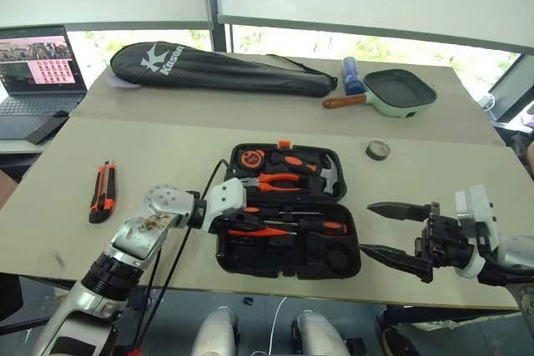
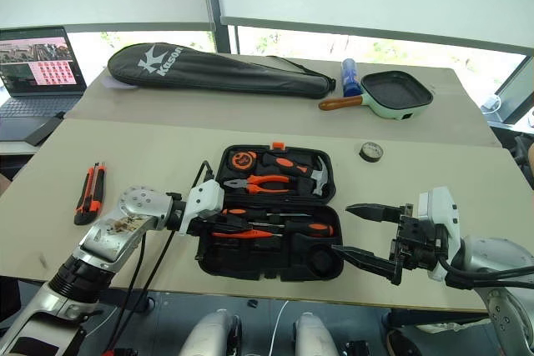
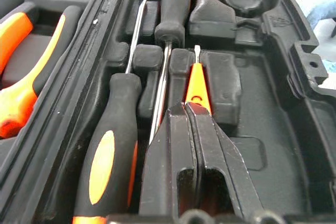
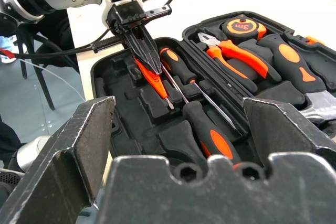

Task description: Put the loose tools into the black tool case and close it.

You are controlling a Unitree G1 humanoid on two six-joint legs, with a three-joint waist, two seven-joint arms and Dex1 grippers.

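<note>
The black tool case (image 1: 250,258) lies open at the table's front middle. Two orange-and-black screwdrivers (image 3: 110,150) (image 3: 170,9) rest in its near half. Beside them lies the slim orange tester screwdriver (image 3: 197,85). My left gripper (image 3: 190,109) is shut, reaching into the case from the left. Its tips sit on the tester's handle end; I cannot tell whether they pinch it. The utility knife (image 1: 103,191) lies on the table at the left. The small dark tape roll (image 1: 378,150) sits behind the case to the right. My right gripper (image 1: 367,228) hovers open just right of the case, holding nothing.
Pliers (image 1: 284,183), a tape measure (image 1: 249,158) and a hammer (image 1: 329,174) fill the case's far half. A long black racket bag (image 1: 221,68), a green pan (image 1: 400,93) and a blue bottle (image 1: 352,74) lie at the back. A laptop (image 1: 37,72) stands at the far left.
</note>
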